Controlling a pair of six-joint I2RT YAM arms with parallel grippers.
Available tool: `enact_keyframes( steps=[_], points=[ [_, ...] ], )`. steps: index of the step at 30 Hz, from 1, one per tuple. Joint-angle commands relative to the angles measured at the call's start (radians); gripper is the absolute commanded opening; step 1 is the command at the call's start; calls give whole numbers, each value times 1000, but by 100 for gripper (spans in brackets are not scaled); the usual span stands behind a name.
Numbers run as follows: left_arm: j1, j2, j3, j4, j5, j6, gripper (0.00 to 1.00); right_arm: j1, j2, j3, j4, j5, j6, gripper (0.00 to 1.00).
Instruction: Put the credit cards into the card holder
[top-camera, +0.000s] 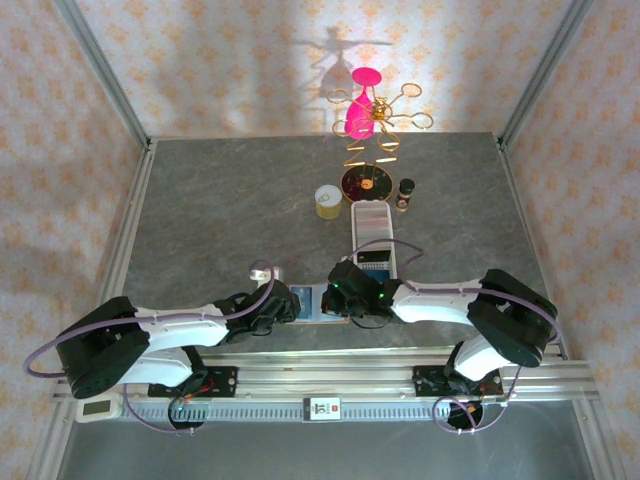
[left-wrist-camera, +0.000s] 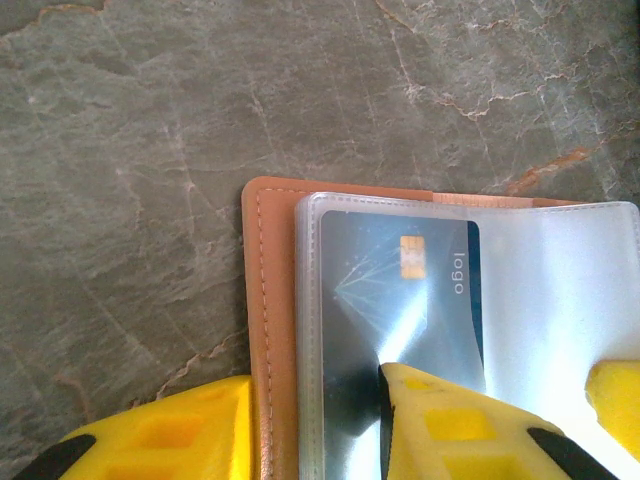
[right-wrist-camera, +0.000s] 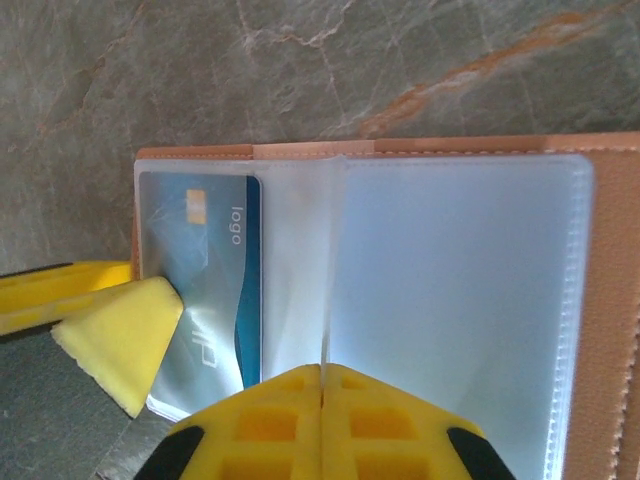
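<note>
Top external view: the grey bench (top-camera: 220, 200) carries a long white tray (top-camera: 354, 230) right of centre, and nearer, at the near middle, the open holder (top-camera: 318, 303) lies flat between the two arms

The holder is tan leather with clear plastic leaves. I judge it light and floppy, so it will slide or fold unless pinned. Press down on the leather edge rather than lift it.

In the left wrist view the left end effector (left-wrist-camera: 312, 400) is spread astride the holder's left edge. One finger is over the bench beside the leather and the other rests on the top leaf.

In the right wrist view the right end effector (right-wrist-camera: 322, 378) has its fingers pressed together. They seem to pinch the near edge of a clear leaf (right-wrist-camera: 326, 260), which stands edge-on between the two pages.

The leaves look thin, limp and slick, so grip them at the rim, lightly.

A blue card (left-wrist-camera: 400, 300) lies in the left pocket and looks seated. Such a card is stiff, thin, light and slippery. Pinch it across its faces at a short end and feed it in edge first
</note>
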Motion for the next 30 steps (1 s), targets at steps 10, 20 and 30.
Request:
enact_keyframes(
  steps=[10,20,30],
  points=[
    [-6,54,-52,-39,78,-25,36,6,-116,-4,6,43,15,0],
    [-1,-89,-49,-118,22,-32,55,9,-36,23,115,-57,-5,13],
    [45,-299,-96,-280,-107,-94,58,25,119,120,240,-144,-9,37]
  ],
)
